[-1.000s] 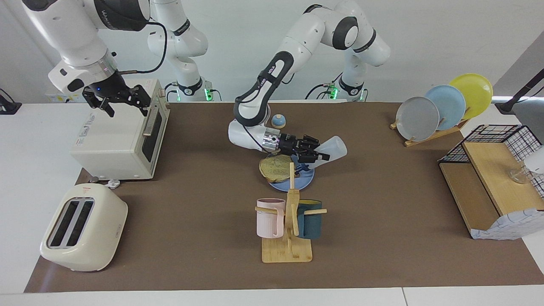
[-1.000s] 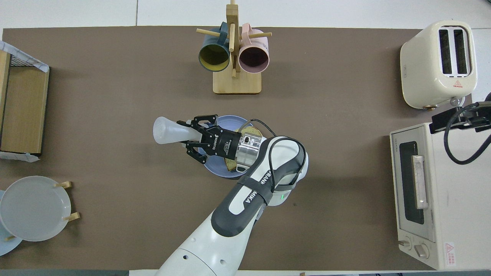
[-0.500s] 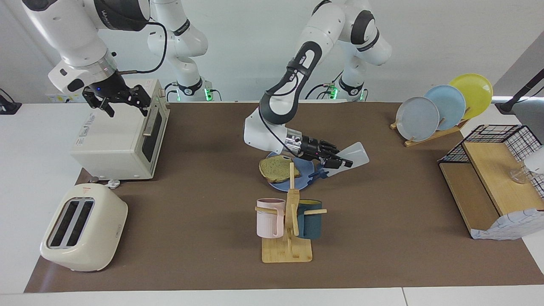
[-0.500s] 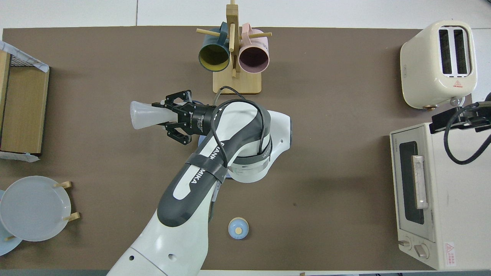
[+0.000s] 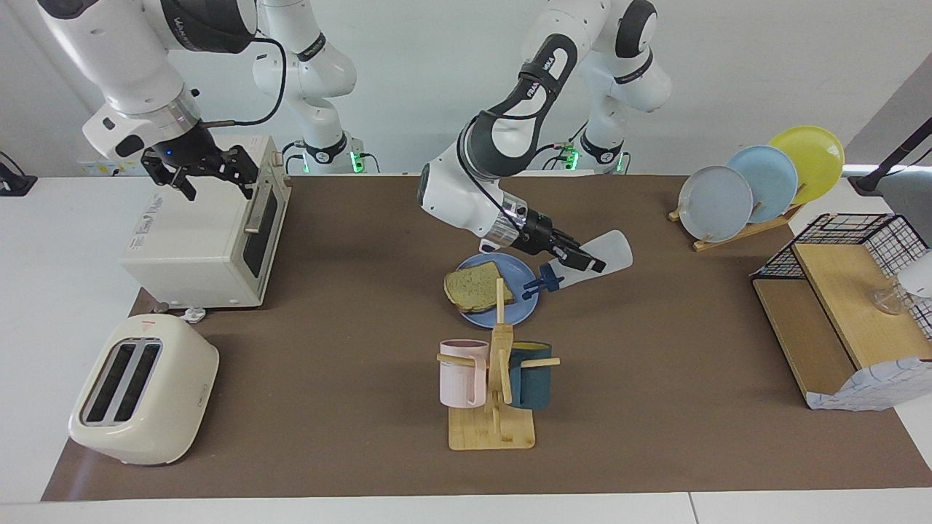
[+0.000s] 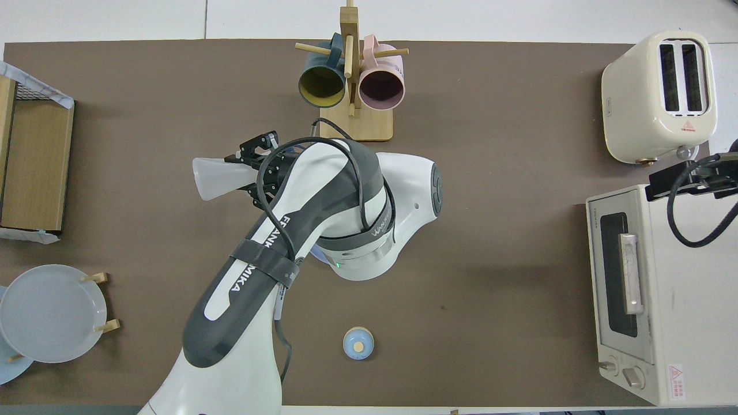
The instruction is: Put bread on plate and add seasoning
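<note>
Left gripper (image 5: 579, 260) clamps the tilted translucent plastic seasoning (image 5: 593, 260); speckled square bread (image 5: 478, 287) lies on round blue plate (image 5: 526, 302); right gripper (image 5: 212, 175) gapes empty.

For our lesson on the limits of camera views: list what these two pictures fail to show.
- Overhead view: the left arm covers the plate and bread.
- Overhead view: the arm also hides the seasoning cap.
- Facing view: whether any seasoning is falling is too fine to tell.
- Overhead view: the right gripper is partly out of frame.
</note>
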{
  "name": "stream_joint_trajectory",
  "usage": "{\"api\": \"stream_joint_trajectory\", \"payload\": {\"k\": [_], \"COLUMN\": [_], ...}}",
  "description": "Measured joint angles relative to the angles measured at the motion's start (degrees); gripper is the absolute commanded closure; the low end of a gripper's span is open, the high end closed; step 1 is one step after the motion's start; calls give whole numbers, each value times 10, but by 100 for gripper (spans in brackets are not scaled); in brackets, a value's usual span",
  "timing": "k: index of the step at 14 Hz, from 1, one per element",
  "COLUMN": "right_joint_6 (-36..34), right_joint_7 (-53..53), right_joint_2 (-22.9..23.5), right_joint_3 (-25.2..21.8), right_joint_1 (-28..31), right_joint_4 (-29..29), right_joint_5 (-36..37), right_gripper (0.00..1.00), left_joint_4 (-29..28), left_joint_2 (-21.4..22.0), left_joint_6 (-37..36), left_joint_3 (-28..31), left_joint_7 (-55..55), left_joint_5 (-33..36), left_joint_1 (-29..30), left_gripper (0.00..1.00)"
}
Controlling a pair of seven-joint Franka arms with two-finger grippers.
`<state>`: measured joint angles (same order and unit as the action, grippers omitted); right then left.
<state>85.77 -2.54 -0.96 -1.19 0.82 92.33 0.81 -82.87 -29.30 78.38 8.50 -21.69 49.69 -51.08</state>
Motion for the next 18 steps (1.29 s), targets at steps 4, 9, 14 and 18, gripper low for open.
{"api": "stream_joint_trajectory", "payload": {"k": [4,9,14,18], "right_joint_6": [0,0,0,0], "right_joint_7": [0,0,0,0], "right_joint_2": [0,0,0,0], "right_joint_3": [0,0,0,0], "right_joint_1": [0,0,0,0], "right_joint_4": [0,0,0,0], "right_joint_5": [0,0,0,0], "right_gripper": [0,0,0,0], "left_joint_4": [-7,-29,-79,-143], "left_joint_2": [67,146,187,212], "left_joint_6": [46,117,258,396], "left_joint_3": [1,2,2,2], "left_joint_7": [2,7,65,164], "left_joint_5": [-49,-151,-268,-328], "left_joint_1": [41,105,174,205], "left_gripper": [100,100,100,100]}}
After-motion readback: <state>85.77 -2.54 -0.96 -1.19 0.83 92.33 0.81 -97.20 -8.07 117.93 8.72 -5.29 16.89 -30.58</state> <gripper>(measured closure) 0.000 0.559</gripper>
